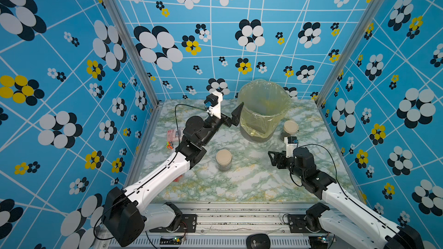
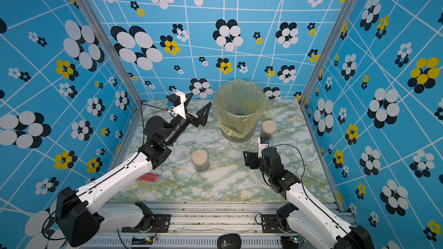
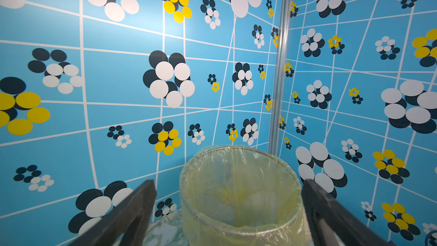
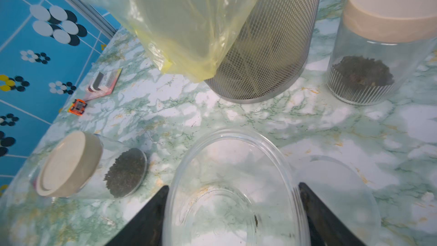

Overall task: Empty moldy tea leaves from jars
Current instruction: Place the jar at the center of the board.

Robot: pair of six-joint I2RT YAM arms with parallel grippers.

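My right gripper (image 4: pixel 233 185) is shut on an open clear jar (image 4: pixel 234 162), one black finger against each side of it. That jar holds only a few dark crumbs. Its faint shadow (image 4: pixel 335 185) lies on the table beside it. Two more jars stand closed with beige lids. One is mid-table (image 1: pixel 223 160) (image 4: pixel 71 164); the other (image 1: pixel 290 128) is right of the bin (image 4: pixel 383 34). Moldy tea leaves (image 4: pixel 125 171) (image 4: pixel 361 72) show dark through their walls. My left gripper (image 2: pixel 199 101) (image 3: pixel 228 181) hangs open and empty, raised just left of the bin's rim.
The mesh bin (image 1: pixel 259 120) (image 3: pixel 241 228), lined with a yellow bag, stands at the back centre. A pink packet (image 1: pixel 173 133) and a small orange toy (image 1: pixel 169 145) lie by the left wall, and a red item (image 2: pixel 149 177) under the left arm. A black mouse (image 1: pixel 257 241) rests on the front rail.
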